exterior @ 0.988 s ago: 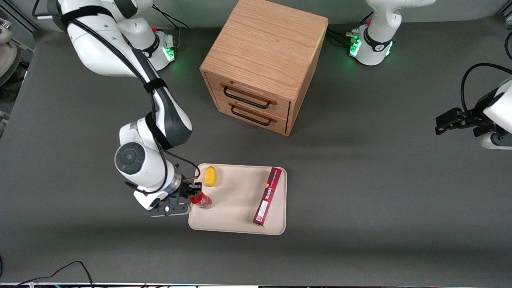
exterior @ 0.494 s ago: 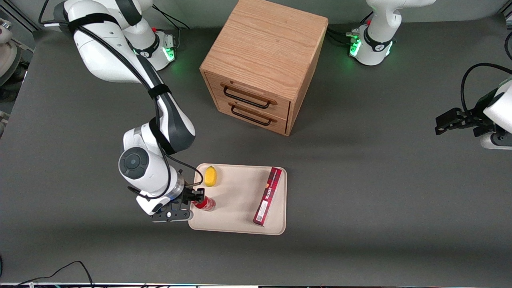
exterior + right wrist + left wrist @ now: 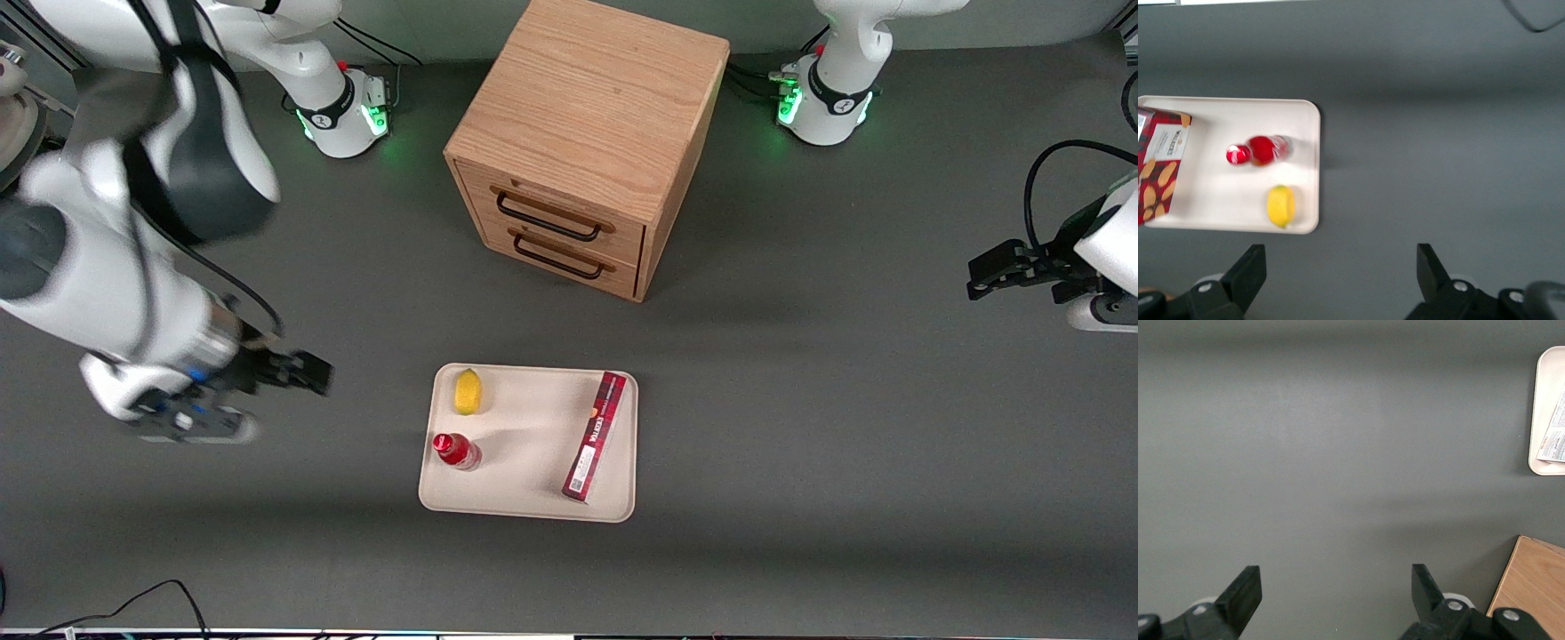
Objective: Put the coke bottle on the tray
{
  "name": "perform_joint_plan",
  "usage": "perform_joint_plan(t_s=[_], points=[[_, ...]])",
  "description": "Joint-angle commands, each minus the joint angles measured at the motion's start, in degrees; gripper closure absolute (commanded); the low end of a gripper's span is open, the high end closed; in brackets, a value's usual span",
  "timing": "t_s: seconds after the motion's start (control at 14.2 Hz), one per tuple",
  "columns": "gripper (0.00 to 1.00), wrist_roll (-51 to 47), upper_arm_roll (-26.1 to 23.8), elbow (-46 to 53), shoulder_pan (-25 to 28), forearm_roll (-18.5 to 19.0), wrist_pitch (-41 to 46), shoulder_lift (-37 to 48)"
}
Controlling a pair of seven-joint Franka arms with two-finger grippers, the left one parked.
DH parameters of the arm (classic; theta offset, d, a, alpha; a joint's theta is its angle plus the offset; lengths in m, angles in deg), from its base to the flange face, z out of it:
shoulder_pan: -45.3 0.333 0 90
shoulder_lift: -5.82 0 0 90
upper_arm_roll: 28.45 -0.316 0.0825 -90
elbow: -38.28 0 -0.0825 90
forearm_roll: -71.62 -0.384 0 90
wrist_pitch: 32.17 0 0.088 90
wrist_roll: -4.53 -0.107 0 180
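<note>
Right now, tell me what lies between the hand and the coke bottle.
Only bare grey table and the tray's rim. The open hand is off the tray, toward the working arm's end; the bottle stands on the tray. The front view shows it.

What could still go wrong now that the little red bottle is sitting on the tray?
The coke bottle stands upright close to the tray rim, so a bump could tip it off. The gripper, fingers open, is away over bare table toward the working arm's end; sweeping back low might hit it or the lemon.

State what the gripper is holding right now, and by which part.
Nothing. The gripper is open, off toward the working arm's end of the table, clear of the tray; the coke bottle stands on the tray, free.
</note>
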Motion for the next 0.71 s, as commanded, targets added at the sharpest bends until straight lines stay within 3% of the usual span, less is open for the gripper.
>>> perform_joint_plan(t_s=[0.0, 0.28, 0.42, 0.64], points=[[0.00, 2.1, -0.4, -15.4, -3.2, 0.8, -1.2, 15.9], [0.00, 11.2, 0.4, -22.5, -11.1, 0.5, -1.1, 25.6], [0.00, 14.6, 3.3, -22.6, -11.7, -0.1, 0.5, 26.2], [0.00, 14.6, 2.8, -19.9, -11.6, 0.0, 1.1, 24.6]])
